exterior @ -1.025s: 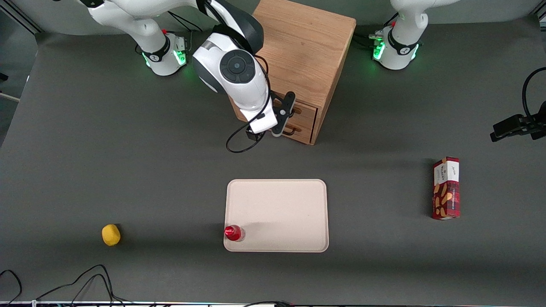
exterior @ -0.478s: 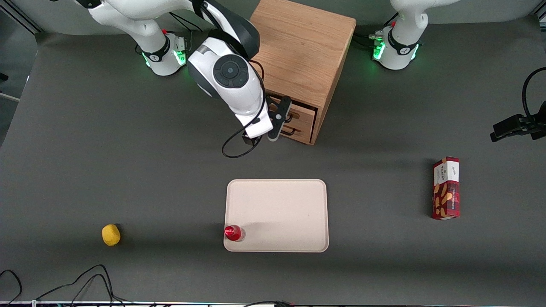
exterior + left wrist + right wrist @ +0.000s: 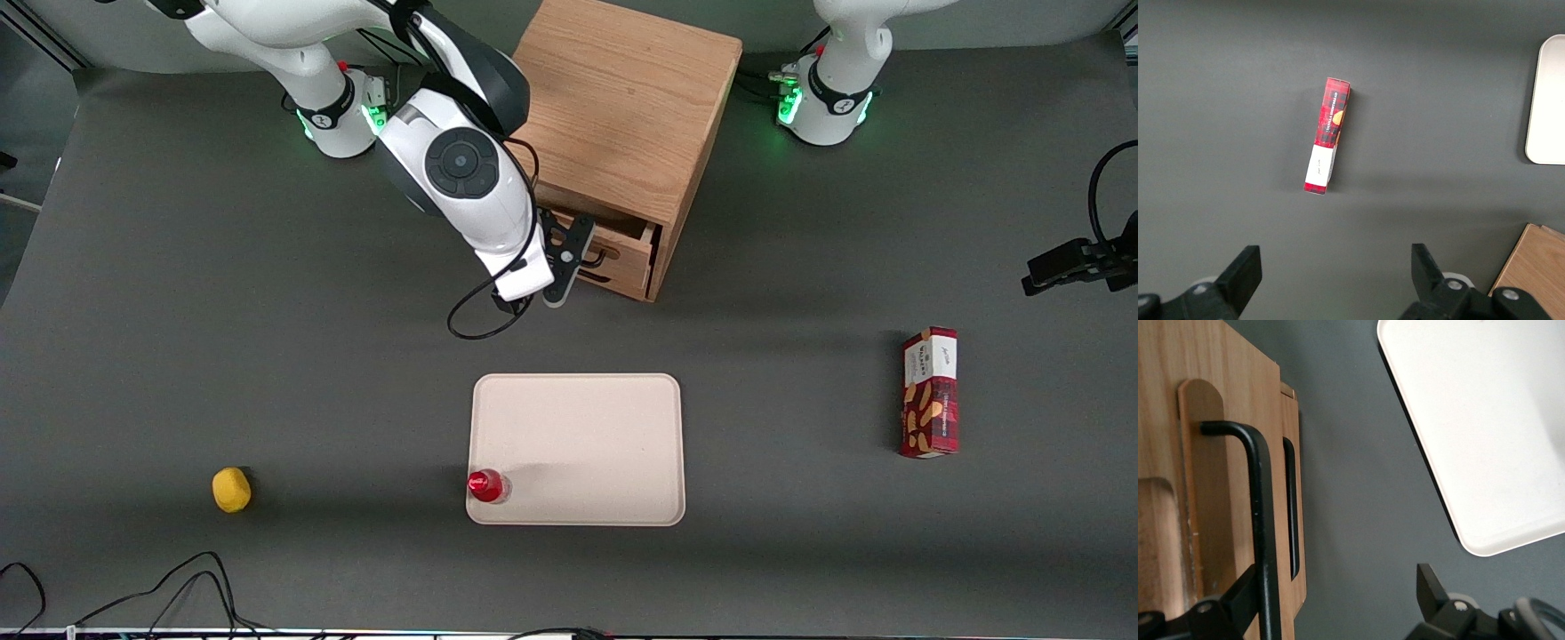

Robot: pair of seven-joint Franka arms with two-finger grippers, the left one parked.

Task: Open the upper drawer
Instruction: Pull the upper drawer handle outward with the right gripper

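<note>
The oak cabinet (image 3: 627, 107) stands near the arms' bases. Its upper drawer (image 3: 622, 256) is pulled out a short way, with a dark gap showing between its front and the cabinet top. My right gripper (image 3: 567, 260) sits just in front of the drawer fronts. It is open in the right wrist view (image 3: 1338, 580): one finger (image 3: 1238, 600) is hooked under the upper drawer's black bar handle (image 3: 1261, 520), the second finger (image 3: 1431, 587) hangs free over the table. The lower drawer's handle (image 3: 1291, 507) shows beside it, deeper down.
A cream tray (image 3: 578, 427) lies nearer the front camera than the cabinet, with a red-capped bottle (image 3: 487, 485) on its corner. A yellow fruit (image 3: 231, 490) lies toward the working arm's end, a red snack box (image 3: 930, 392) toward the parked arm's. Cables run along the table's front edge.
My right arm has drawn away from the cabinet with a finger on the handle, and the upper drawer has slid out a little from its shut position.
</note>
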